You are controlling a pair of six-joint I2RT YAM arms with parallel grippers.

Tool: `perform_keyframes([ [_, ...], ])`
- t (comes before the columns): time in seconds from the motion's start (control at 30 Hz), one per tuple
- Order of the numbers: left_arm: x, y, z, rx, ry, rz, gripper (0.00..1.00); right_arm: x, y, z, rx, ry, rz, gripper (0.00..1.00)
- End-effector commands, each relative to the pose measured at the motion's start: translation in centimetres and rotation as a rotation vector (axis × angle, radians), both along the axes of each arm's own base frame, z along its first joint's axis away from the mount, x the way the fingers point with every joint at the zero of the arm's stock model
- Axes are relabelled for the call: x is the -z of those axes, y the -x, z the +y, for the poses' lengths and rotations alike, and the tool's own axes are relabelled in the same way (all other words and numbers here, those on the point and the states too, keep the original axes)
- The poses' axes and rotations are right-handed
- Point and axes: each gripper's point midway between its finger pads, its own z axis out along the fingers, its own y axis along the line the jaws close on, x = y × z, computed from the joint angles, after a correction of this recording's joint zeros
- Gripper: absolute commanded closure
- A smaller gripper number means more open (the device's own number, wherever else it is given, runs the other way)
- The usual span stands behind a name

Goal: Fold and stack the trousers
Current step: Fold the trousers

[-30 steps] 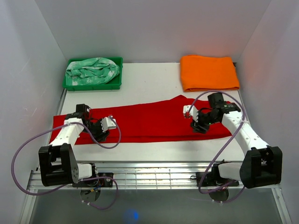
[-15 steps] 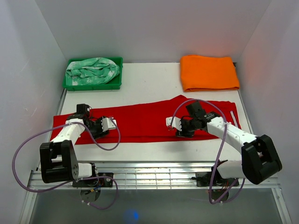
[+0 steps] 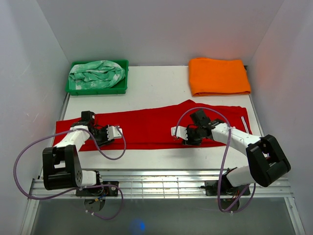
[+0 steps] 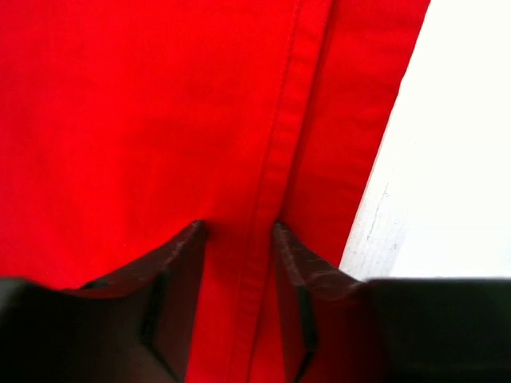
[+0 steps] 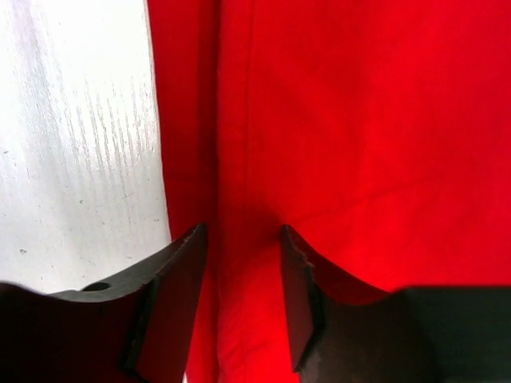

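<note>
The red trousers lie flat across the table from left to right. My left gripper is low over the left part near the front edge. It is open, its fingers down on the cloth with a seam of the trousers running between them. My right gripper is low over the right part of the front edge. It is open, with the trousers' edge between its fingers and bare white table to the left of the cloth in its wrist view.
A green tray at the back left holds a mint green and white cloth. A folded orange cloth lies at the back right. White walls close in both sides. A metal rail runs along the near edge.
My right gripper has moved left along the trousers' front edge, from the right part toward the middle. My left gripper stays low on the cloth.
</note>
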Motion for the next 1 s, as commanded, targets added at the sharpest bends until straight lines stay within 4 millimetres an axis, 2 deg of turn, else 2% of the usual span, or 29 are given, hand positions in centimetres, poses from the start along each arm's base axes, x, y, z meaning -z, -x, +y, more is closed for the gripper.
perform_keyframes([
  [0.0, 0.1, -0.7, 0.0, 0.022, -0.013, -0.036, 0.53, 0.5, -0.3, -0.3, -0.01, 0.025, -0.038, 0.54],
  [0.1, -0.1, -0.8, 0.1, 0.021, -0.017, -0.042, 0.64, 0.6, -0.5, -0.6, -0.004, 0.035, -0.051, 0.69],
  [0.13, -0.3, -0.9, 0.1, 0.025, -0.015, -0.048, 0.66, 0.5, -0.6, -0.5, -0.002, 0.032, -0.057, 0.79],
  [0.2, -0.6, -0.6, 0.0, 0.033, -0.014, -0.045, 0.75, 0.0, -1.0, -0.5, 0.007, 0.028, -0.072, 0.9],
  [0.23, -1.0, -0.7, -0.1, 0.038, -0.01, -0.055, 0.77, -0.2, -1.2, -0.4, 0.012, 0.025, -0.079, 0.92],
  [0.43, -2.1, -0.3, -0.3, 0.049, -0.005, -0.066, 1.0, -1.5, -1.8, -0.3, 0.021, 0.012, -0.122, 0.92],
  [0.63, -3.0, -1.0, 0.1, 0.022, -0.016, -0.078, 1.0, -3.4, -2.7, -0.1, 0.04, -0.014, -0.169, 0.92],
  [0.7, -4.1, -1.7, 0.2, 0.012, -0.015, -0.097, 1.0, -4.2, -2.9, -0.1, 0.045, -0.025, -0.182, 0.92],
  [0.73, -4.4, -1.6, 0.2, 0.007, -0.011, -0.093, 1.0, -5.4, -3.4, -0.1, 0.053, -0.044, -0.205, 0.92],
  [0.77, -5.6, -2.1, 0.2, 0.002, -0.008, -0.125, 1.0, -6.0, -3.5, 0.1, 0.052, -0.056, -0.218, 0.92],
  [0.83, -6.6, -2.0, 0.2, -0.004, -0.005, -0.138, 1.0, -7.3, -3.4, -0.1, 0.056, -0.067, -0.228, 0.92],
  [0.9, -8.0, -2.0, 0.1, -0.002, -0.004, -0.175, 1.0, -7.8, -3.0, -0.4, 0.048, -0.065, -0.223, 0.92],
  [0.97, -8.4, -1.3, 0.1, 0.007, -0.009, -0.174, 1.0, -7.8, -2.1, -0.9, 0.039, -0.057, -0.211, 0.92],
])
